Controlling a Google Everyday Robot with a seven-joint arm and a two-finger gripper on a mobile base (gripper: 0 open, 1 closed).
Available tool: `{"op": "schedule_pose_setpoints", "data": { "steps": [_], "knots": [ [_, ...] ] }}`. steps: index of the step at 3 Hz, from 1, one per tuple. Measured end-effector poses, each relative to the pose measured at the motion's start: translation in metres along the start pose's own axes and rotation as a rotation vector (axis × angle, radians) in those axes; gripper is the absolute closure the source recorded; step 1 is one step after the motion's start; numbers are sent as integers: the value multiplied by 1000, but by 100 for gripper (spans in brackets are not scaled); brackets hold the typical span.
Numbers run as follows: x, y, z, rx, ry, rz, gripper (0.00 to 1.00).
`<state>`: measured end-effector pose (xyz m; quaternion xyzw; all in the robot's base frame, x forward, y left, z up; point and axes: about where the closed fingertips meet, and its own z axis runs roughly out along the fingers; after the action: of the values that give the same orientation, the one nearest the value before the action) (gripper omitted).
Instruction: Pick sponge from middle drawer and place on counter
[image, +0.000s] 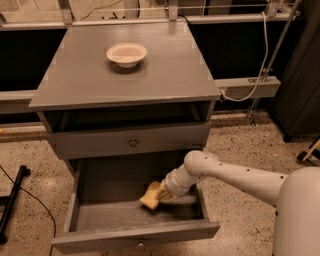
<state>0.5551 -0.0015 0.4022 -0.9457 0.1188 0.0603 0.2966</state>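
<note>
We find the gripper (163, 193) inside the open drawer (114, 216), toward its right side, its tip against the sponge (149, 199). The jaws are clamped on it. The sponge sits tilted over the drawer floor. Above the drawer, the bench (165, 70) carries a bowl (126, 53).
</note>
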Motion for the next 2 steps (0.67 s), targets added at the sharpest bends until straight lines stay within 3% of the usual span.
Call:
{"op": "schedule_pose_setpoints", "data": {
  "steps": [2],
  "knots": [
    [15,-3,-89,118,89,-13,100]
  ]
}}
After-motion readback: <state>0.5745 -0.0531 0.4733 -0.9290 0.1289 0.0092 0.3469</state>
